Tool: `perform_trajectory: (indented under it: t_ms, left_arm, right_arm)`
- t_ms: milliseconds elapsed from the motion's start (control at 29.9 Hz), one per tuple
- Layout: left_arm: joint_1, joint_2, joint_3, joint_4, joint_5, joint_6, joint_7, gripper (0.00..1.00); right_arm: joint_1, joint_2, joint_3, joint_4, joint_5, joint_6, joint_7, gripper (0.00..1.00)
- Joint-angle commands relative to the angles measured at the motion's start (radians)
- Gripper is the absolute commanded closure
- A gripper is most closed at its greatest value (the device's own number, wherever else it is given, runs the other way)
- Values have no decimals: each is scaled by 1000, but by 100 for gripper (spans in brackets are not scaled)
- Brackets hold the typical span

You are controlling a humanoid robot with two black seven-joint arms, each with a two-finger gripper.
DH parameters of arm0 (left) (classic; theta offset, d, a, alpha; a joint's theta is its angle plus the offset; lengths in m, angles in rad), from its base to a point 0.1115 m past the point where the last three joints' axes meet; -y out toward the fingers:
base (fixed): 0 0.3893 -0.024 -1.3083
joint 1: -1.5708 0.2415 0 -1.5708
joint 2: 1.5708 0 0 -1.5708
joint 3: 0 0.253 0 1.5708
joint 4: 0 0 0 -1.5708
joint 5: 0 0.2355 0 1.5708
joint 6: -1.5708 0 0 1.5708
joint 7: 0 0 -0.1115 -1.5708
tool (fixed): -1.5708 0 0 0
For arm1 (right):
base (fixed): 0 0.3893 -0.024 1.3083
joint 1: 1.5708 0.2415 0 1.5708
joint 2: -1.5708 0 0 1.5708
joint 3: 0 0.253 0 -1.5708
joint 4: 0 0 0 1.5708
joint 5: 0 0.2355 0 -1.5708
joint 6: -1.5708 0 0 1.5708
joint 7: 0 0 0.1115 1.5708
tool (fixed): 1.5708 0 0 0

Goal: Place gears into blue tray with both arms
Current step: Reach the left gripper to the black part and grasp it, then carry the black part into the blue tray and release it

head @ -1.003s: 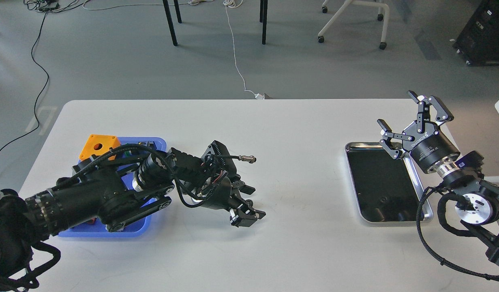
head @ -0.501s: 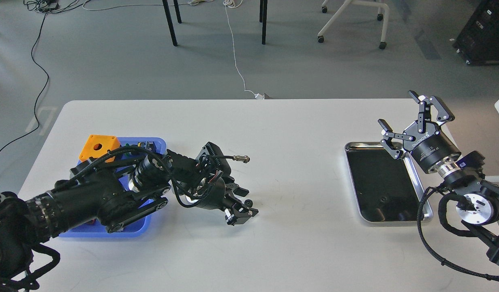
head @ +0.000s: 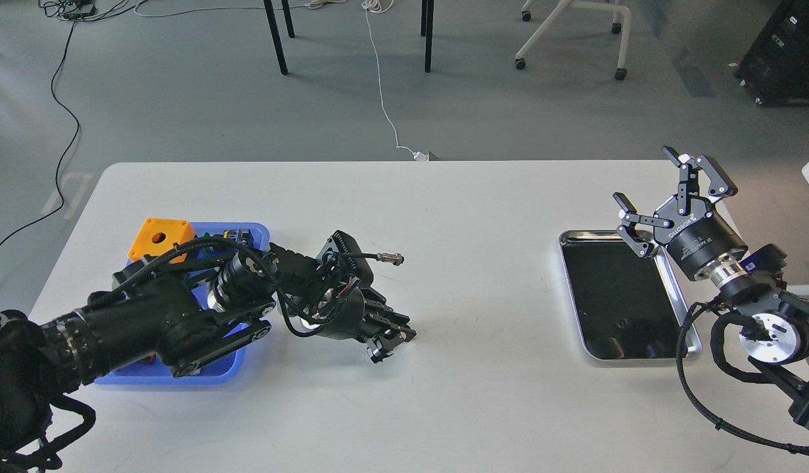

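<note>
White lettering on my right claw (head: 667, 197) reads ROBOTIQ; its fingers are spread wide above the silver tray (head: 677, 309). My left claw (head: 388, 338) sits low on the tabletop (head: 443, 217), fingers drawn together, but I cannot tell whether a gear is pinched there. Behind that arm, the blue tray (head: 213, 374) lies at the tabletop's left, long axis running away from me.

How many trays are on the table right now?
2: a blue tray at the left, largely under the left arm, and a silver metal tray at the right.
</note>
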Motion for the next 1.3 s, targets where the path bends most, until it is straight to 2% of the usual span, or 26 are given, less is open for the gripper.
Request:
perform_trajectory:
  t_ms: [0,134,434,568,702,902,1136,1270]
  left_arm:
    - [-12,-1,-3,-8,1,0,0,91]
    - [-36,20,-9,-33,1,0,0,91]
    - [-56,330,-47,-169,1,4,0,89]
    - [-39,433,-116,-175,1,23,0,89]
    - [-32,503,-125,-175,1,30,0,89]
    - [16,523,-127,-169,1,30,0,89]
    - [117,511,-210,-122,1,35,0,88]
    - [130,513,-217,-120,1,35,0,88]
  right_arm:
    - [0,0,5,0,0,0,0,4]
    - [0,0,5,0,0,0,0,4]
    - [0,6,5,0,0,0,0,4]
    - [0,11,5,0,-2,0,0,4]
    - [0,12,5,2,-2,2,0,4]
    - [0,12,5,2,-2,0,0,4]
    - [0,9,10,3,-2,2,0,4]
    - [0,9,11,3,-2,2,0,4]
